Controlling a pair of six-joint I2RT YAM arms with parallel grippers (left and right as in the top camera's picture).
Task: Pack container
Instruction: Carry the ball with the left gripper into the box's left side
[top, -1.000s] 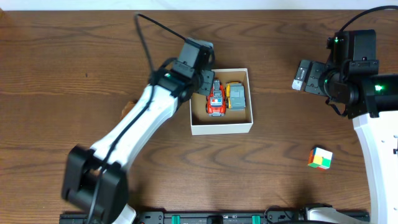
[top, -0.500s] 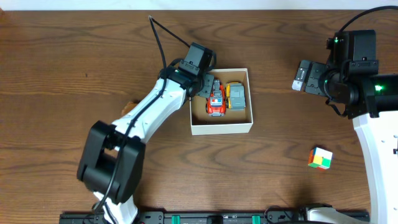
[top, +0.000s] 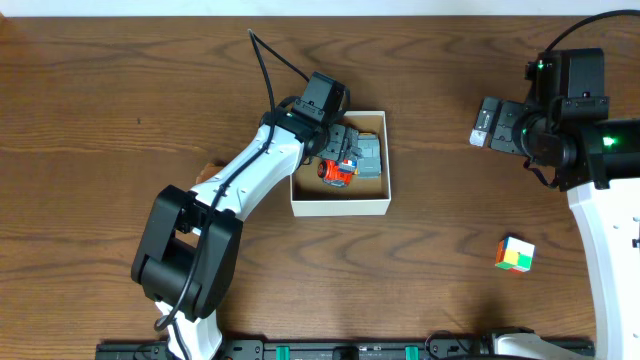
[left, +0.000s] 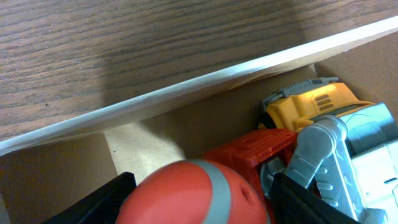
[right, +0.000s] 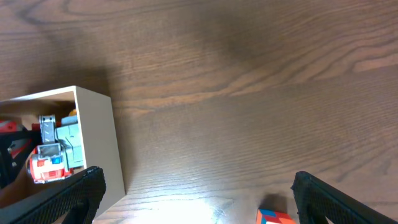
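The container (top: 340, 208) is a small white-walled box with a brown inside, at the table's middle. It holds a red toy car (top: 335, 176) and a grey and yellow toy truck (top: 369, 156). My left gripper (top: 335, 160) reaches down into the box, its fingers on either side of a red object with a grey stripe, beside the red car (left: 193, 193). The truck (left: 348, 124) lies just to the right, and the box wall (left: 155, 99) is behind it. My right gripper (top: 487, 125) is open and empty, hovering over the table at the far right (right: 199, 193). The container also shows in the right wrist view (right: 99, 143).
A multicoloured cube (top: 514, 254) lies on the wood at the lower right, also at the bottom of the right wrist view (right: 277, 218). A small brown thing (top: 207, 170) peeks out beside the left arm. The table's far edge runs along the top.
The left gripper has moved from the box's left rim down into it, over the red object beside the red car. The box has slid a little left and the red car has turned. The right arm is still.
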